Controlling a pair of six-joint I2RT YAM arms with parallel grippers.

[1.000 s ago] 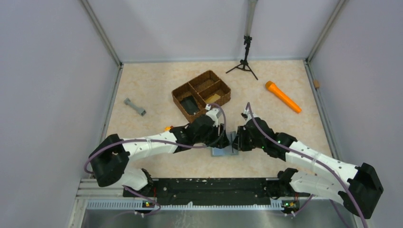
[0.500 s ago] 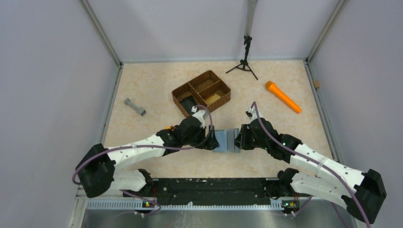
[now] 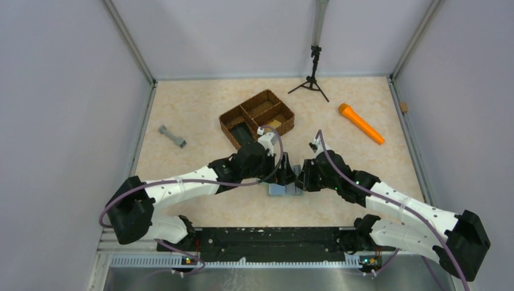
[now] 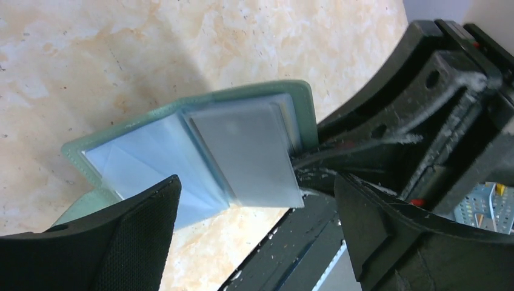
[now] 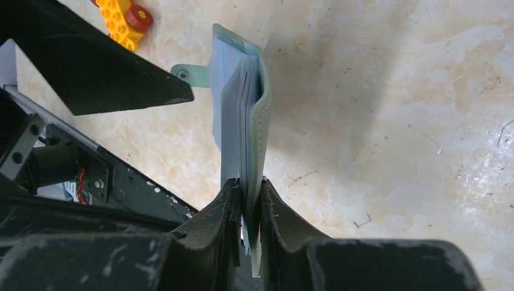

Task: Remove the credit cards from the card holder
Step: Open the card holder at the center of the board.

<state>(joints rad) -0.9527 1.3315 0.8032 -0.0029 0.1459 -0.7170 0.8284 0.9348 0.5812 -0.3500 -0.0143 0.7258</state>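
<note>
Pale grey walls closed in a beige marbled table (image 3: 200,115), and near its front edge the two arms met nose to nose over the card holder (image 3: 283,189). The right gripper (image 5: 248,200) was clenched on the holder's near edge, its two fingers pinching the grey-green cover together with the stack of pale blue pockets, so that this cover stood up on edge. From the right wrist camera the holder's small tab (image 5: 188,74) showed off to the left of the raised cover.

The left gripper (image 4: 254,182) was spread wide and grasped nothing; its fingers (image 4: 145,224) stood to either side of the opened holder without touching it. In that view the clear pockets fanned out of the cover, and one of the credit cards (image 4: 248,154), pale silvery grey, lay foremost among them. Whether it sat fully in its pocket could not be told.

Farther back stood a brown woven basket (image 3: 243,103), with a grey dumbbell-shaped piece (image 3: 172,136) to its left, an orange cylinder (image 3: 360,123) to its right and a small black tripod (image 3: 312,82) by the back wall. A yellow toy block (image 5: 124,21) lay near the holder.
</note>
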